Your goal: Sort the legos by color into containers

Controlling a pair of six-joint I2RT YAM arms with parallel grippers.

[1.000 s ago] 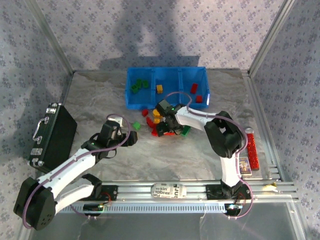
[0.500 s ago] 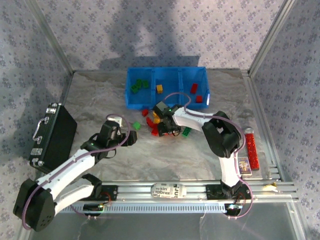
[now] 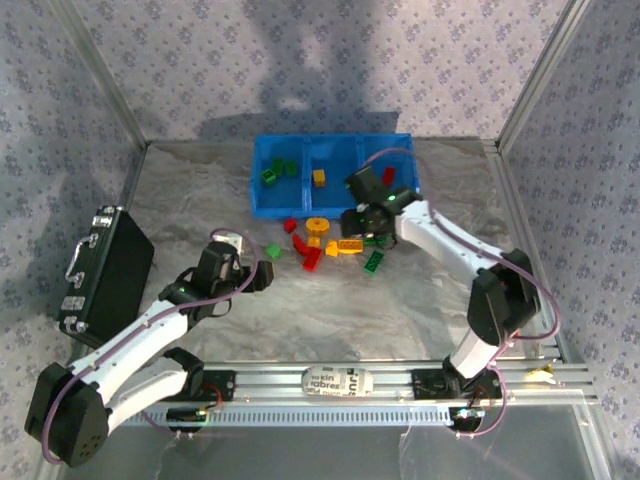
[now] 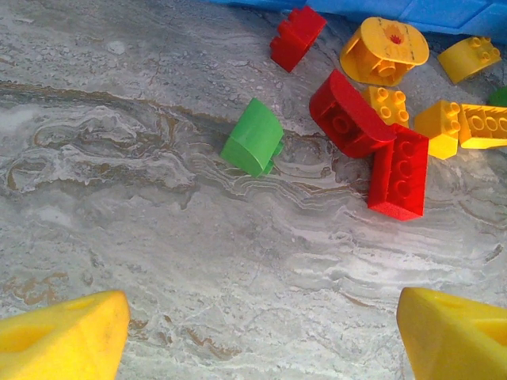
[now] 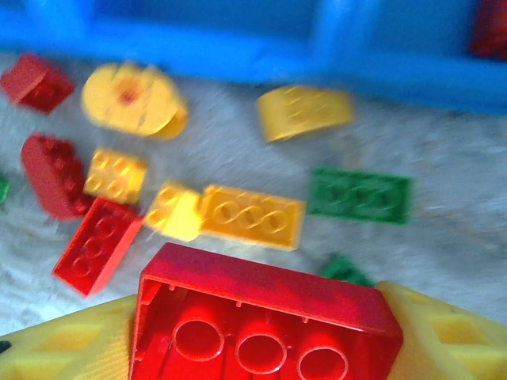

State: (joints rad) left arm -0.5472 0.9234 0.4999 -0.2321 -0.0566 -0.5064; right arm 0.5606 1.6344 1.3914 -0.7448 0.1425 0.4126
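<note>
Right wrist: fingers (image 5: 447, 336) clamp red brick (image 5: 261, 317) (underside showing).

Legos (image 3: 318, 240) lie scattered on the table (image 3: 330, 310), just before the tray (image 3: 275, 208).

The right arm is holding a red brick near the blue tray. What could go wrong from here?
First, the red brick is held only at its ends by the right jaws, so it might slip and fall onto the loose pile below, around the long yellow brick. Second, the blue tray has a raised front wall close by; a brick carried low could clip it.
</note>
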